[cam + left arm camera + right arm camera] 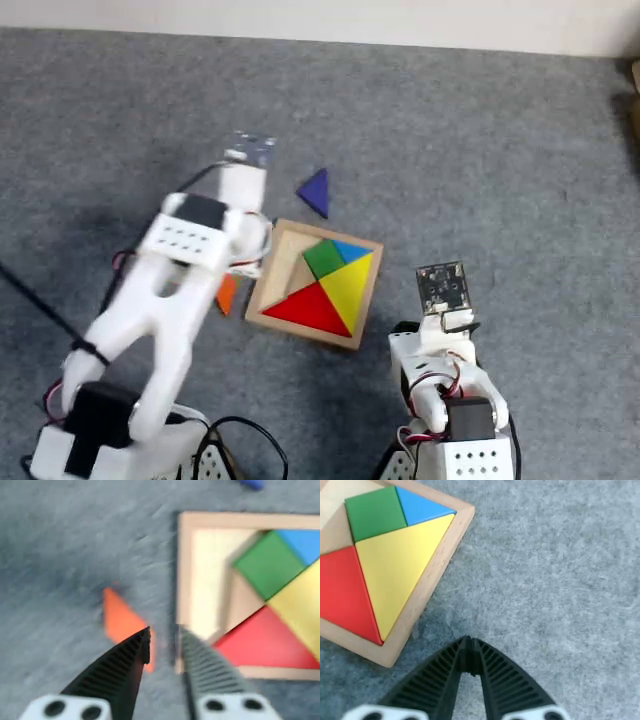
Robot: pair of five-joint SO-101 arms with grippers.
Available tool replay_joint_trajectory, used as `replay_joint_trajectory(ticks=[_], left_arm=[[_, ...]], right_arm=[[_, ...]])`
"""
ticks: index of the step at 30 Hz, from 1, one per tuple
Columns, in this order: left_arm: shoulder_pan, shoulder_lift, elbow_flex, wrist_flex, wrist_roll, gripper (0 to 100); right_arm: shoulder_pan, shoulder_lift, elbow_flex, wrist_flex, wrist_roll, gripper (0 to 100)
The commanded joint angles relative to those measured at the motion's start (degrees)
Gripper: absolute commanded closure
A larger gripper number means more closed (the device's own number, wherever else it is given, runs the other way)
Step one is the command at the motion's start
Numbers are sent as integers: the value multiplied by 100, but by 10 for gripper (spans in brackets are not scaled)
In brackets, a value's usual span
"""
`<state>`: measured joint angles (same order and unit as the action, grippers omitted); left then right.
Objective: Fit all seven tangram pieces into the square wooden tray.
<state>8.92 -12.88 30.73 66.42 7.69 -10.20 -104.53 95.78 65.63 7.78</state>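
The square wooden tray (372, 290) lies mid-table and holds a green square (323, 257), a light blue triangle (352, 250), a yellow triangle (350, 285), a red triangle (308, 308) and a tan piece (245, 605). Part of the tray's pale floor (210, 575) is bare. An orange piece (120, 620) lies on the carpet just outside the tray's rim (182, 570). My left gripper (164, 635) hangs narrowly open over that rim and the orange piece's edge, holding nothing. A dark blue triangle (316, 190) lies on the carpet beyond the tray. My right gripper (470, 644) is shut and empty, beside the tray's rim (435, 580).
Grey carpet (480, 140) covers the table, with wide free room to the right and behind the tray. The left arm (190, 240) stretches over the carpet at the tray's left side. The right arm (450, 400) stands at the front right.
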Motion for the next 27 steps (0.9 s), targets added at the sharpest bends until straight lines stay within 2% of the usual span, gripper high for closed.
replay_joint_trajectory(ticks=[1, 5, 14, 21, 27], left_arm=[[-769, -303, -198, 352, -167, 736], [-1086, -295, -119, 343, -167, 716], [-1209, -189, 101, 334, -211, 715], [-1209, 1341, -347, 9, -123, 719], [-1209, 2281, -927, -18, 519, 719]], right_arm=[[66, -13, 593, 31, -18, 994], [66, -13, 593, 31, -18, 994], [66, -13, 593, 31, -18, 994], [66, -13, 593, 31, -18, 994], [66, -13, 593, 31, -18, 994]])
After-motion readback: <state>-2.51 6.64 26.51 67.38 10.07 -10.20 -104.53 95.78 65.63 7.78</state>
